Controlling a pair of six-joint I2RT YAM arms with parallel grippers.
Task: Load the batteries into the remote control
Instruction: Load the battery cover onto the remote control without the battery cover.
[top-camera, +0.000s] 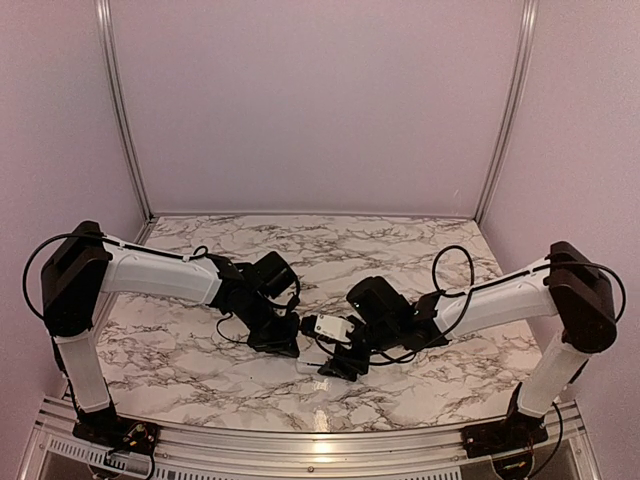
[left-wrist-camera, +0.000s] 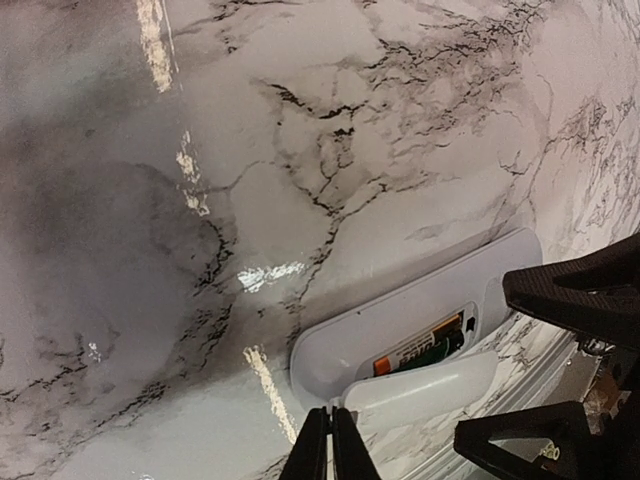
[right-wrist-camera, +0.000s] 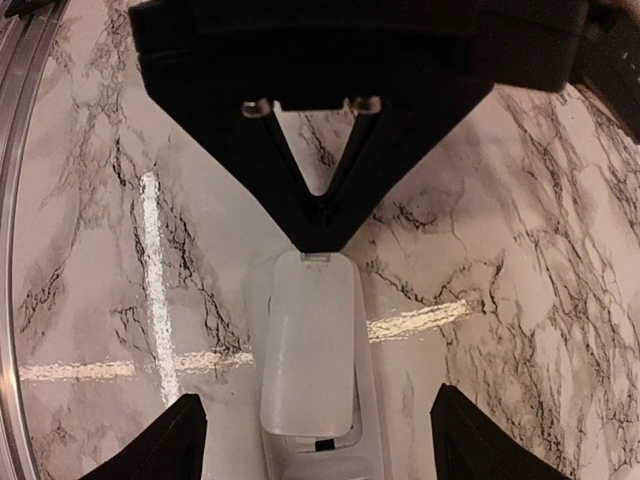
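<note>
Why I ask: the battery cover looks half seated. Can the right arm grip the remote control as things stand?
Probably yes. The right fingers stand open on either side of the remote control, with nothing between. The shut left fingers sit at the far end of the cover, clear of that grip.

Overhead light leaves glare streaks on the marble table (right-wrist-camera: 410, 322), edges softly blurred.

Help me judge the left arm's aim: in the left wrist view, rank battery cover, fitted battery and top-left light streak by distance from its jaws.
1. battery cover: beside the left gripper's shut jaws, to the right.
2. battery: inside the remote control, just beyond the cover.
3. light streak: far up the table, top left.
</note>
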